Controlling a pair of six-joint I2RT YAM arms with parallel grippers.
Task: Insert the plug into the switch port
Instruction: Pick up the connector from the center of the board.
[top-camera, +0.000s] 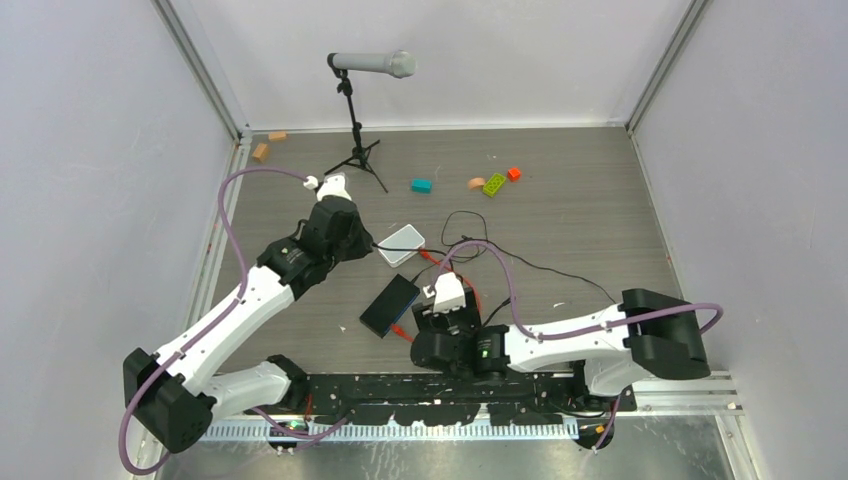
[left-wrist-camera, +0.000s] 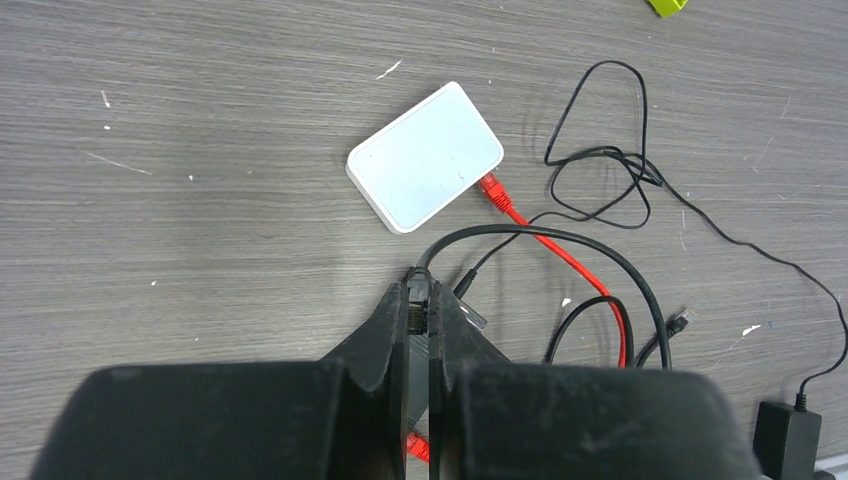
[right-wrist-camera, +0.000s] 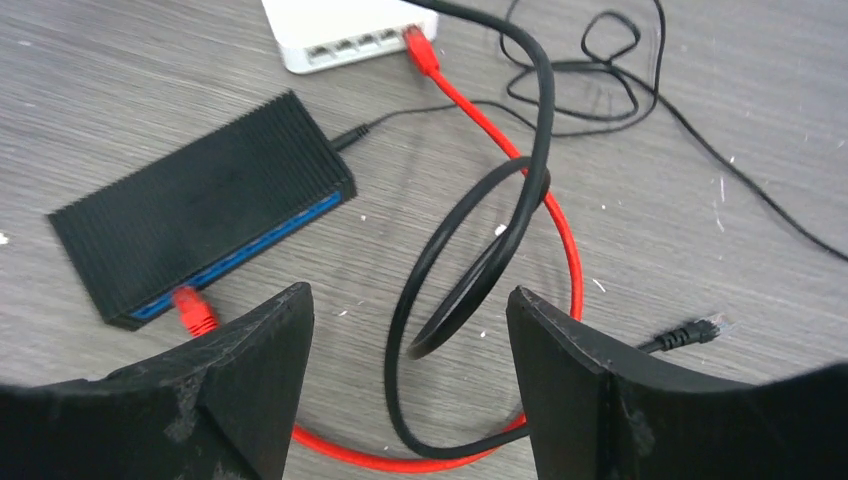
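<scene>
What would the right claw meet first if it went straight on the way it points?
Likely the thick black cable loop, lying ahead of the open right claw, red cable beside it; depth unclear.

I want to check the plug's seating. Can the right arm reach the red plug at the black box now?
Probably yes. The right fingers stand open close by the red plug at the black box; the black cable loops beside it, not across it.
</scene>
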